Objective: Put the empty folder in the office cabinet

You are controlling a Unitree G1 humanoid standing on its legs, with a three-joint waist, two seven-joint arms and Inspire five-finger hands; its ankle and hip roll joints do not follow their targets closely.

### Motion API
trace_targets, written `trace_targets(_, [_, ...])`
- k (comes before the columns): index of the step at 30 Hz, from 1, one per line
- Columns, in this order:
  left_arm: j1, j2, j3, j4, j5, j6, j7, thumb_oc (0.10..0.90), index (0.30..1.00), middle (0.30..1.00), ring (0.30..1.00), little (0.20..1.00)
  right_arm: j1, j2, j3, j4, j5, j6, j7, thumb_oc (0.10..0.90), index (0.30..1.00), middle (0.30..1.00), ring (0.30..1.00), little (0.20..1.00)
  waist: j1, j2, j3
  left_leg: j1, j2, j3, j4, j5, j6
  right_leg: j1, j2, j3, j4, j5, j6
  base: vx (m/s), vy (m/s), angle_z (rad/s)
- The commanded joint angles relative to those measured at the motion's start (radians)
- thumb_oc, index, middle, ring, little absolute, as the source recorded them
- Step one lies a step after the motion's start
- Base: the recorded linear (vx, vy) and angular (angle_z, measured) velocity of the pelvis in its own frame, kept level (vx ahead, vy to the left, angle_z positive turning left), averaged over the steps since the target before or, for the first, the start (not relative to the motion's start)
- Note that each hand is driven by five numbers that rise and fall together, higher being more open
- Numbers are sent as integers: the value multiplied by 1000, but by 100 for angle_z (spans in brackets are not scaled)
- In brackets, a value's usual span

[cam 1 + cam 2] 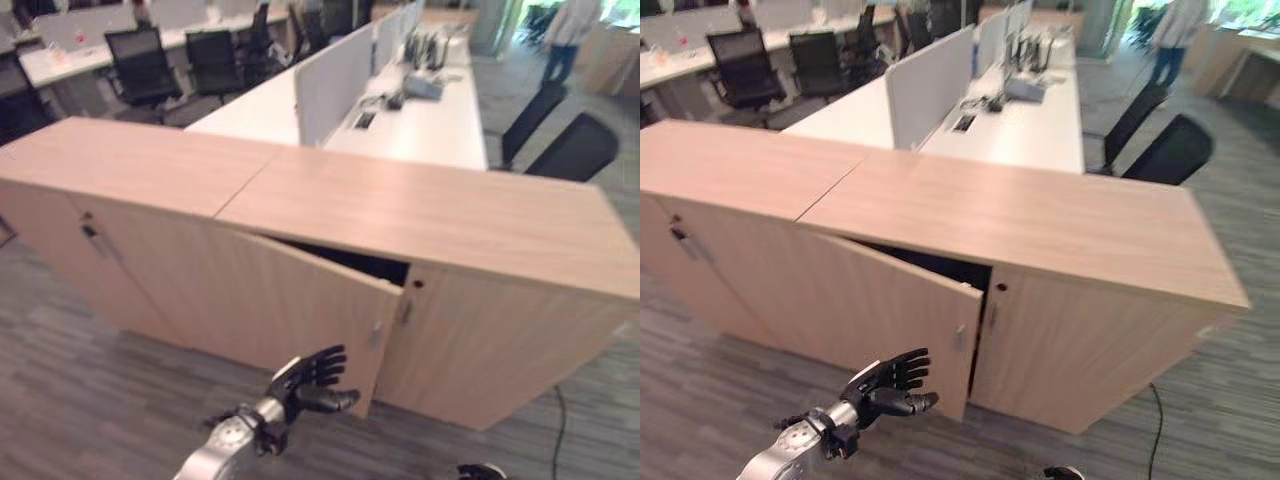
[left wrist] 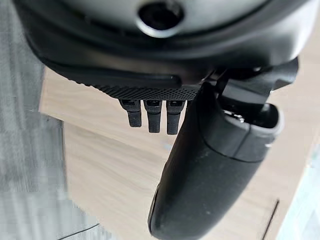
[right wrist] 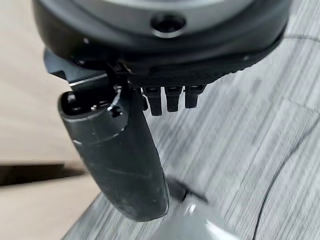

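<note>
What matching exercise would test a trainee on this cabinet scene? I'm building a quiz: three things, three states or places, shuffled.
Things:
1. cabinet door
2. left hand
3. person
4. office chairs

States or places:
A. empty, fingers relaxed, near the door's edge
B. walking in the far aisle
C. standing ajar
D. black, beside the white desk

Pairs: 1-C, 2-A, 3-B, 4-D

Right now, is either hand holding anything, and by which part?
Nothing is held. The left hand hangs open before the ajar cabinet door; the right hand is open over the floor.
</note>
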Motion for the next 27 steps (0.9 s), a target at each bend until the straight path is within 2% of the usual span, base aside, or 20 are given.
trace_targets(1, [-92, -39, 94, -89, 93, -152, 37, 800, 900, 900, 900, 900, 6, -59, 10, 41, -9, 13, -17, 800, 900, 900, 900, 900, -3, -22, 48, -119, -148, -76, 77, -54, 75, 24, 7, 47, -16, -102, 98, -90, 35, -78])
trace_targets(3, [-122, -32, 137, -59, 137, -173, 79, 800, 900, 900, 900, 900, 10, -55, 13, 38, -16, 10, -22, 800, 900, 900, 900, 900, 19, -31, 64, -190, -251, -180, -5, -95, 80, 30, -1, 99, -16, -88, 112, -12, 74, -88])
trace_targets(5, [-153, -29, 159, -24, 171, -188, 97, 800, 900, 900, 900, 900, 1, -58, 16, 26, -17, 9, -24, 800, 900, 900, 900, 900, 24, -19, 69, -161, -290, -257, -126, -77, 65, 44, 10, 146, -16, -86, 114, 24, 45, -114])
trace_targets(6, [-173, -29, 176, 5, 179, -192, 123, 800, 900, 900, 900, 900, 2, -59, 16, 23, -16, 8, -24, 800, 900, 900, 900, 900, 21, -20, 69, -173, -305, -280, -126, -67, 62, 47, 12, 168, -16, -82, 111, 47, 31, -91])
trace_targets(8, [-227, -40, 205, 73, 177, -200, 162, 800, 900, 900, 900, 900, 9, -60, 10, 20, -10, 1, -21, 800, 900, 900, 900, 900, 8, -8, 59, -129, -299, -274, -180, -67, 58, 60, 17, 187, -16, -82, 110, 98, 82, -66])
trace_targets(9, [-267, -40, 225, 120, 195, -207, 194, 800, 900, 900, 900, 900, 12, -55, 4, 22, -1, 0, -24, 800, 900, 900, 900, 900, 3, 4, 50, -68, -297, -270, -251, -67, 61, 73, 16, 203, -16, -82, 109, 110, 96, -58])
trace_targets(16, [-380, 2, 254, 269, 283, -222, 288, 800, 900, 900, 900, 900, 35, -33, -2, 43, 6, 1, -18, 800, 900, 900, 900, 900, -30, 33, 13, 39, -287, -227, -445, -15, 67, 67, 3, 216, -14, -76, 121, 61, 98, -27])
trace_targets(18, [-388, 0, 259, 297, 281, -220, 300, 800, 900, 900, 900, 900, 39, -34, -4, 49, 3, 3, -16, 800, 900, 900, 900, 900, -34, 38, 8, 49, -288, -221, -471, -4, 68, 62, 2, 217, -13, -75, 124, 24, 87, -22])
trace_targets(19, [-392, -22, 269, 361, 245, -222, 319, 800, 900, 900, 900, 900, 42, -31, -8, 50, 9, 3, -19, 800, 900, 900, 900, 900, -42, 45, -6, 53, -290, -214, -496, 2, 69, 57, -4, 213, -16, -74, 131, 29, 110, -27])
trace_targets(22, [-380, -31, 265, 398, 245, -223, 318, 800, 900, 900, 900, 900, 39, -29, -12, 49, 19, 1, -22, 800, 900, 900, 900, 900, -44, 49, -14, 51, -293, -217, -496, -1, 73, 55, -8, 208, -16, -75, 136, 23, 70, -16])
trace_targets(27, [-300, -66, 249, 507, 197, -231, 280, 800, 900, 900, 900, 900, 10, -22, -3, 54, 27, -2, -29, 800, 900, 900, 900, 900, -28, 50, -20, 51, -300, -222, -496, -7, 81, 57, -18, 196, -16, -75, 146, 22, 71, 8])
